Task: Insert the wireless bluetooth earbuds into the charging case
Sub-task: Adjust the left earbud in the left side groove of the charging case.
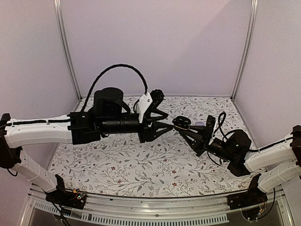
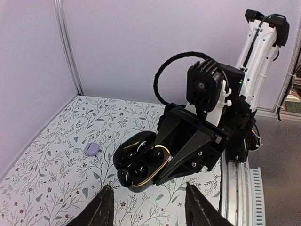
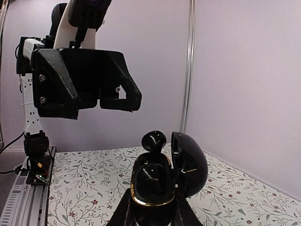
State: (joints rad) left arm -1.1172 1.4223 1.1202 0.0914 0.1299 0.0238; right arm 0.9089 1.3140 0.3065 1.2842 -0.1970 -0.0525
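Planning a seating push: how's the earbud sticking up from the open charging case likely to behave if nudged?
The earbud looks glossy and rounded, so a push would probably slide off it. It stands above the charging case's rim, apparently unseated, so it may tip or pop out. Tiny; likely very light.

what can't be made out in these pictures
- top view: charging case too small to show its contents
- right wrist view: one earbud pokes up; whether it's seated is unclear
- left wrist view: left fingers cut off by bottom edge; lavender piece too small to identify
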